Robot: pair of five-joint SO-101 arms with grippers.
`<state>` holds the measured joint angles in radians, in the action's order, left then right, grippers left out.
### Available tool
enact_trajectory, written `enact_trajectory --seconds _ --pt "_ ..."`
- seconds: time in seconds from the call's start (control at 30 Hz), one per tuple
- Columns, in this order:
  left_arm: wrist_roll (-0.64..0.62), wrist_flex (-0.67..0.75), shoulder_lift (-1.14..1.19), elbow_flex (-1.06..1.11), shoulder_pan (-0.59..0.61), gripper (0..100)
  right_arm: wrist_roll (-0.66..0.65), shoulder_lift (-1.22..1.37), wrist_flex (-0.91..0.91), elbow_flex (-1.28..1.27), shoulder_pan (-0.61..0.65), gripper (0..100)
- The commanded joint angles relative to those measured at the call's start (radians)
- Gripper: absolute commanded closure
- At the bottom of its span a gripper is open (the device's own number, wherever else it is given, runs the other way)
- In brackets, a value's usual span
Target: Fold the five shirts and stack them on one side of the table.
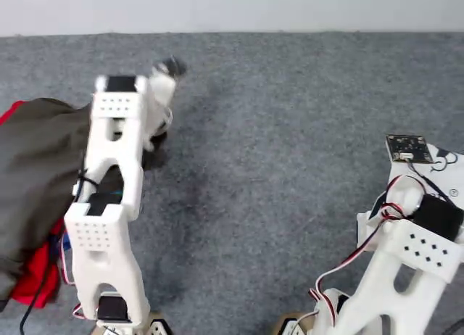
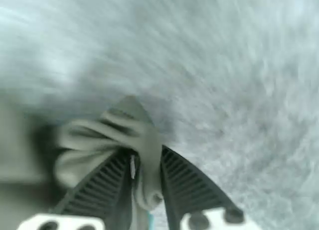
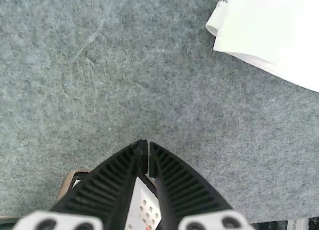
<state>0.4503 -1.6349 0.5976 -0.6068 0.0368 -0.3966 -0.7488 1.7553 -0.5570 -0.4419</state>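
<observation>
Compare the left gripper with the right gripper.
The black ribbed left gripper is shut on a bunched olive-grey shirt; the black ribbed right gripper is shut on nothing. The left gripper touches cloth; the right gripper hangs above grey felt table, apart from a white shirt. Both are shut.

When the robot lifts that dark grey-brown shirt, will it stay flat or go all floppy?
Probably floppy: the dark grey-brown cloth shirt bunches into soft folds where the left tool pinches it. It would likely sag and trail when lifted, since it slumps over the red cloth garment beneath.
</observation>
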Motion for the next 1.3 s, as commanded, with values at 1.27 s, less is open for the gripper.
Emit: enact_trajectory --seconds 1.27 --pt "-0.153 -0.123 -0.423 -0.644 -0.605 99 0.006 -0.013 0.002 0.005 0.191 98.7"
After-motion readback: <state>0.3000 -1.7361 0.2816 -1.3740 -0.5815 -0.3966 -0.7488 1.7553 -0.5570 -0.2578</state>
